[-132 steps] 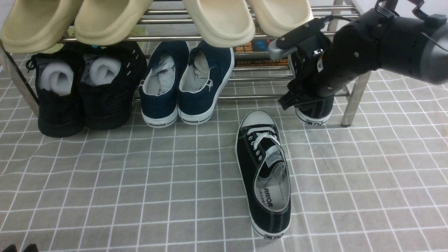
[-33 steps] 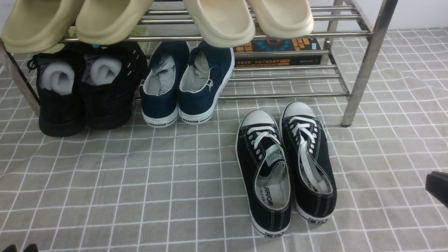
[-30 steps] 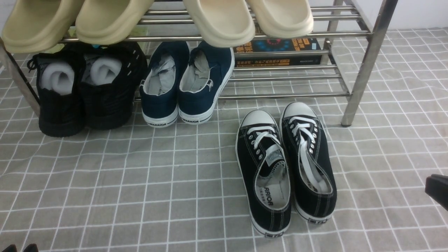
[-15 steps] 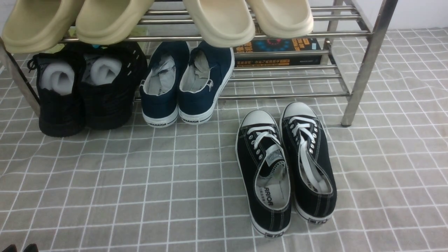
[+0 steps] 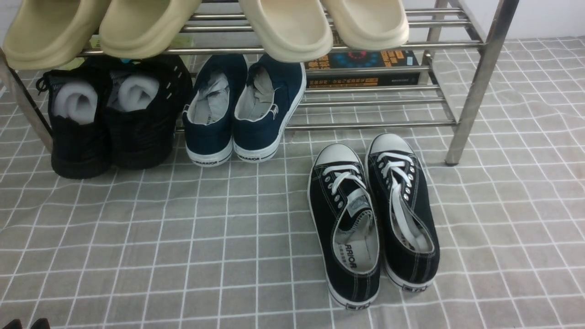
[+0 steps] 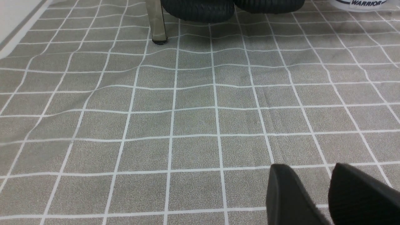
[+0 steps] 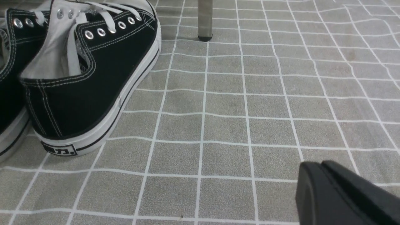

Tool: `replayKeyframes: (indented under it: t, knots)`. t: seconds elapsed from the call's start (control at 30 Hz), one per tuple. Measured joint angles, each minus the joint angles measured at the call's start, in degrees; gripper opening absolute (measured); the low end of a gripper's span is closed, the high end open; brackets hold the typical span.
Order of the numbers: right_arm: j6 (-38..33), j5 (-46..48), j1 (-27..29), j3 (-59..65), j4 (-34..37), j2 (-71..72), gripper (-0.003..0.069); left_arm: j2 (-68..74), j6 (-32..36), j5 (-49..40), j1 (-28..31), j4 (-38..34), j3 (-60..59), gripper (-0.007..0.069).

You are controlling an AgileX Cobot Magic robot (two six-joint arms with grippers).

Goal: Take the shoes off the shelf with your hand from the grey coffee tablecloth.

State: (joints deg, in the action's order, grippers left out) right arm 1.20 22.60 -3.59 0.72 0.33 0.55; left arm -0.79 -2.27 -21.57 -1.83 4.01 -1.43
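Observation:
The two black canvas shoes with white laces lie side by side on the grey checked tablecloth (image 5: 183, 228), toes toward the steel shelf (image 5: 379, 124): the left shoe (image 5: 345, 228) and the right shoe (image 5: 404, 214). The right wrist view shows the right shoe's heel (image 7: 93, 78) and part of the left shoe (image 7: 9, 78). My right gripper (image 7: 315, 168) is shut and empty, low over the cloth, apart from the shoes; it does not show in the front view. My left gripper (image 6: 311, 168) is open and empty over bare cloth, its tips at the front view's bottom left corner (image 5: 26, 323).
All-black shoes with white foam (image 5: 109, 114) and navy shoes (image 5: 244, 109) stand on the shelf's lower bars. Beige slippers (image 5: 283, 27) lie on the upper bars, a book (image 5: 365, 68) behind. Shelf legs stand at right (image 5: 470, 105) and left (image 6: 156, 22).
The right arm took the second shoe from the shelf and set it beside the first. The right gripper's black tip has since left the front view's right edge.

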Motion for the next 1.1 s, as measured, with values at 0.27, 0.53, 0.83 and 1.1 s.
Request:
replayKeyframes:
  t: [0.27,0.53,0.83,1.1]
  knots:
    - [-0.17,0.00,2.42,0.00,-1.05,0.05,0.0031,0.00,0.00,0.00,0.00,0.00,0.00,0.0240]
    - [-0.17,0.00,2.42,0.00,-1.09,0.05,0.0036,0.00,0.00,0.00,0.00,0.00,0.00,0.0240]
    - [-0.19,0.00,2.42,0.00,-1.09,0.05,0.0038,0.00,0.00,0.00,0.00,0.00,0.00,0.0240]
    - [-0.19,0.00,2.42,0.00,-1.09,0.05,0.0039,0.00,0.00,0.00,0.00,0.00,0.00,0.0240]
